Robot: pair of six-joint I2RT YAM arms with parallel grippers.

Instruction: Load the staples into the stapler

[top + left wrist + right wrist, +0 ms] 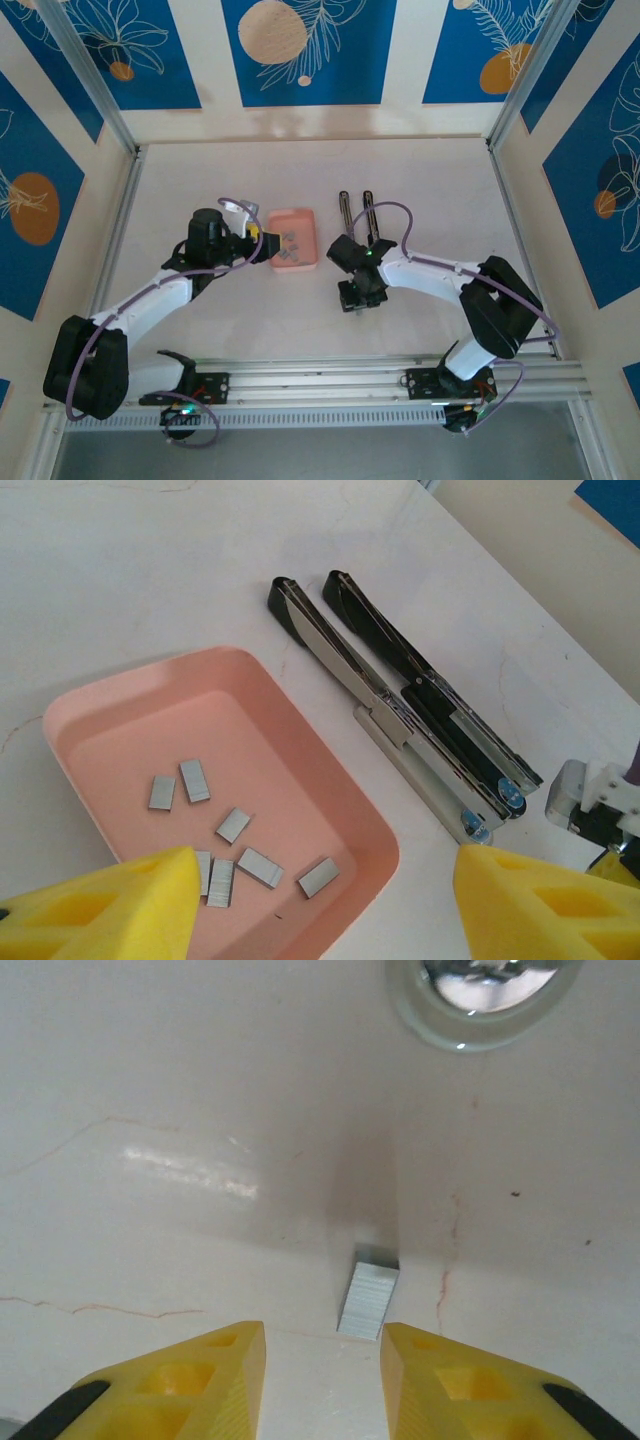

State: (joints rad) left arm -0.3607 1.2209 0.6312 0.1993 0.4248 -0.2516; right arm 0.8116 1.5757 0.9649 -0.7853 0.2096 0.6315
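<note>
No legible text, label or number, seemingly.

left arm [150, 300]: white links, black joint housings, lilac cable [240, 203] looping behind left tool [325, 862] | its fingers [110, 905]: yellow wedges, recessed pockets | right arm [440, 270]: same white-and-black, lilac cable, green light [368, 253] behind right tool [322, 1328] | its fingers [190, 1380]: yellow, black-backed

The left arm [150, 300] and the right arm [440, 275] reach forward with elbows bent outward, the left gripper [325, 880] tilted down, jaws spread wide, and the right gripper [322, 1335] pointing down, jaws narrowly parted.
</note>
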